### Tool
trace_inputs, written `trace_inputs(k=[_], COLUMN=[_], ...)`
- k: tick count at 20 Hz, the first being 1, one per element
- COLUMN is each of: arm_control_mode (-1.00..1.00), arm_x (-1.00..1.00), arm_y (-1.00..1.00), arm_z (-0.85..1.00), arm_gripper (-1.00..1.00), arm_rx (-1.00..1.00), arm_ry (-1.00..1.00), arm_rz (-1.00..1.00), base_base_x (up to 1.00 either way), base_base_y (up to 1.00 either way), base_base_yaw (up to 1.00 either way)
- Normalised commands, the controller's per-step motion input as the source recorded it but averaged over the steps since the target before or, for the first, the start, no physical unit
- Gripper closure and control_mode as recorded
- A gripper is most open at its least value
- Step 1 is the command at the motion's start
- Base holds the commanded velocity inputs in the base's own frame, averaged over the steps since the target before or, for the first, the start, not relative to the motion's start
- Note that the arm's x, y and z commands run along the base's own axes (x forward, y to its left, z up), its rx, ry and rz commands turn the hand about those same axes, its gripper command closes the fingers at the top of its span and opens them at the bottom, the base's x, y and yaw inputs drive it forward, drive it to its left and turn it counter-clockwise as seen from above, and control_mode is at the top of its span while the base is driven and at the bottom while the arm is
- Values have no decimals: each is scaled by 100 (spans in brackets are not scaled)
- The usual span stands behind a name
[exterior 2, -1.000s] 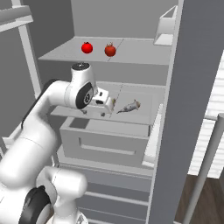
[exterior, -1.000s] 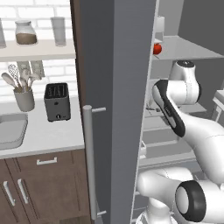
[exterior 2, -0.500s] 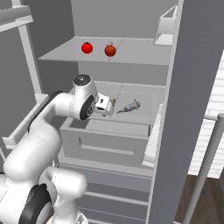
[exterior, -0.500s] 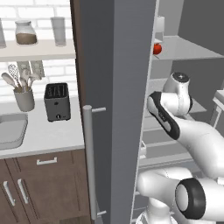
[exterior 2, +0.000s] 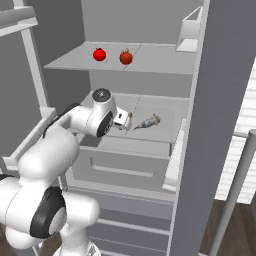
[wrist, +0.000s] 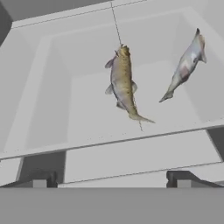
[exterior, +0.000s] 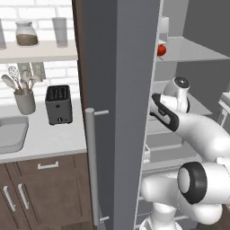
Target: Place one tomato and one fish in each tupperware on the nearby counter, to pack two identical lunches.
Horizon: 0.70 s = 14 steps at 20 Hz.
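Note:
Two fish lie on the fridge's middle shelf (exterior 2: 165,107): a brown fish (wrist: 122,83) and, to its right, a silver fish (wrist: 186,65) (exterior 2: 148,121). My gripper (wrist: 111,181) (exterior 2: 124,120) hovers just short of the brown fish, open, with nothing between its wide-apart fingertips (wrist: 43,179). On the upper shelf sit two red tomatoes (exterior 2: 99,54) (exterior 2: 125,57); one tomato (exterior: 161,50) peeks past the door edge. The pale counter (exterior: 45,139) runs left of the fridge. One tupperware is partly in view.
The open grey fridge door (exterior: 117,112) with its long handle (exterior: 92,166) stands between the counter and the shelves. A black toaster (exterior: 59,104), a utensil holder (exterior: 24,101) and a tupperware (exterior: 9,134) are on the counter. A closed drawer (exterior 2: 125,160) lies below the fish shelf.
The arm's wrist has dropped a little and the hand has edged closer to the fish on the middle shelf. The jaws stay open; fish and tomatoes have not moved.

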Motion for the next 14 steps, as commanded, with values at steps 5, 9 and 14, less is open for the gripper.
trace_inputs(k=[5, 9, 14], arm_control_mode=[-100, -100, -100], arm_x=[57, 53, 48], arm_y=[0, -13, -9], arm_z=[0, -13, -21], arm_gripper=[-100, -100, -100], arm_rx=[0, 0, 0], arm_ry=[0, -1, 0], arm_rz=[0, 0, 0], base_base_x=[0, 0, 0], base_base_y=[0, 0, 0], base_base_yaw=[0, 0, 0])
